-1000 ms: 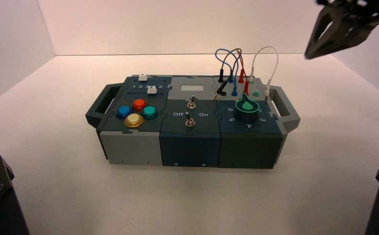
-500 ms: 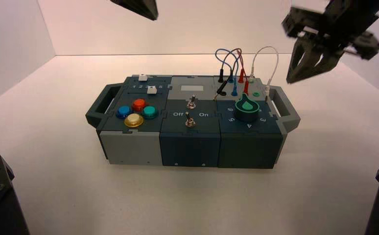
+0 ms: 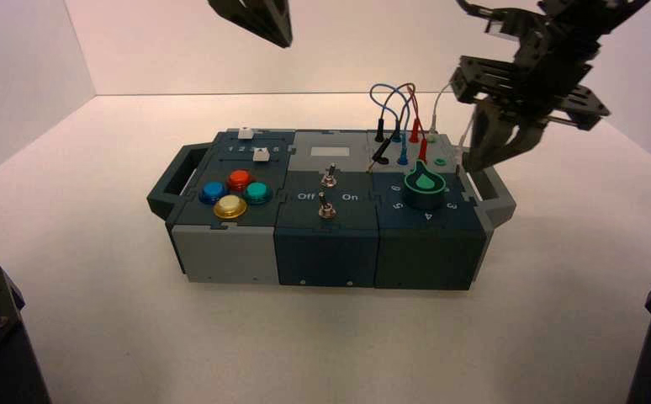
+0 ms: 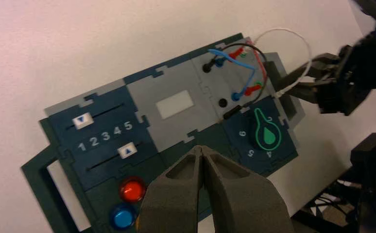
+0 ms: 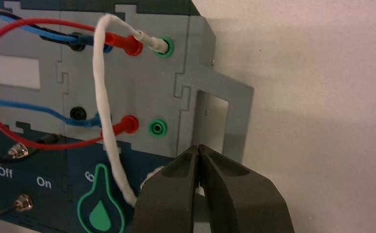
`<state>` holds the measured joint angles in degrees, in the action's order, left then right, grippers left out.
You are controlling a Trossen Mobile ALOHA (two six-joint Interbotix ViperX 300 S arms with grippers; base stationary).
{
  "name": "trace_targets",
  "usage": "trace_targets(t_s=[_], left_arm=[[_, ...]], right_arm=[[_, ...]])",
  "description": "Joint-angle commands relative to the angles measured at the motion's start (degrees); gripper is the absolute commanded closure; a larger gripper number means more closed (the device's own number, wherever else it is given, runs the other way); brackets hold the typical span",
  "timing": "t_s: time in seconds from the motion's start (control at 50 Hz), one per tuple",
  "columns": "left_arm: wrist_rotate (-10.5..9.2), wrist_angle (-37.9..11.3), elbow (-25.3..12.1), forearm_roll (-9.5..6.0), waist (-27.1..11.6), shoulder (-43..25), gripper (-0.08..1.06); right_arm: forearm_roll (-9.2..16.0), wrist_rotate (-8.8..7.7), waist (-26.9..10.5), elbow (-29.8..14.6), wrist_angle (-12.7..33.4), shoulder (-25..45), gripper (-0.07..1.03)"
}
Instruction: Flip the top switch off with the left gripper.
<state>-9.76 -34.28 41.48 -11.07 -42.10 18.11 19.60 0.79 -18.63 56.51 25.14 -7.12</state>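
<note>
Hanging high above the box's (image 3: pixel 221 244) back edge, the left claw (image 3: pixel 255 18) is clenched, its fingers (image 4: pixel 176 194) pressed tip to tip in its wrist view. The top switch (image 3: pixel 329 175) sits in the box's middle panel, just behind the lower switch (image 3: pixel 326 207), and nothing touches it. The right claw (image 3: pixel 492 147), also clenched, hangs by the box's right handle (image 3: pixel 494 187), near the white wire (image 5: pixel 101 92).

To do this well, I judge the left claw should come down beside the top switch on its "On" side and nudge the lever toward "Off" with one fingertip, keeping clear of the lower switch and the wires (image 3: pixel 394 101) behind.

Readable writing: "Off" (image 5: pixel 5 172) and "On" (image 5: pixel 43 182) between the switches; "1 2 3 4 5" (image 4: pixel 105 136) between the two sliders; numbers 4, 5, 6 around the green knob (image 4: pixel 267 131).
</note>
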Motion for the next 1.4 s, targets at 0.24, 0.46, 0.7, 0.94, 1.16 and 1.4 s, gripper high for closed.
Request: trace_targets(t_s=[0.24, 0.46, 0.7, 0.94, 1.16, 1.4], left_arm=[[-0.35, -0.1, -2.6, -0.79, -1.8, -2.5, 1.01], [-0.35, -0.5, -2.6, -0.97, -1.9, -2.6, 1.01], [-0.35, -1.0, -3.3, -2.46, -4.3, -5.6, 1.01], [-0.88, -1.5, -5.3, -4.66, -8.0, -11.1, 1.01], [-1.58, -2.7, -6.8, -5.01, -9.0, -13.4, 1.01], [-3.69, -4.8, -7.6, -5.10, -9.0, -15.0, 1.01]], right_arm=[[0.4, -0.44, 0.0, -2.0, -0.8, 3.6, 0.99], [0.4, -0.44, 0.1, -2.0, -1.7, 5.8, 0.99], [0.2, -0.88, 0.1, -3.2, -1.8, 9.5, 0.99], [-0.2, -1.05, 0.1, -3.6, -1.7, 9.9, 0.99], [-0.4, -1.23, 0.1, -3.8, -1.6, 10.3, 0.99], [-0.4, -1.41, -0.1, -3.7, -1.6, 10.5, 0.99]])
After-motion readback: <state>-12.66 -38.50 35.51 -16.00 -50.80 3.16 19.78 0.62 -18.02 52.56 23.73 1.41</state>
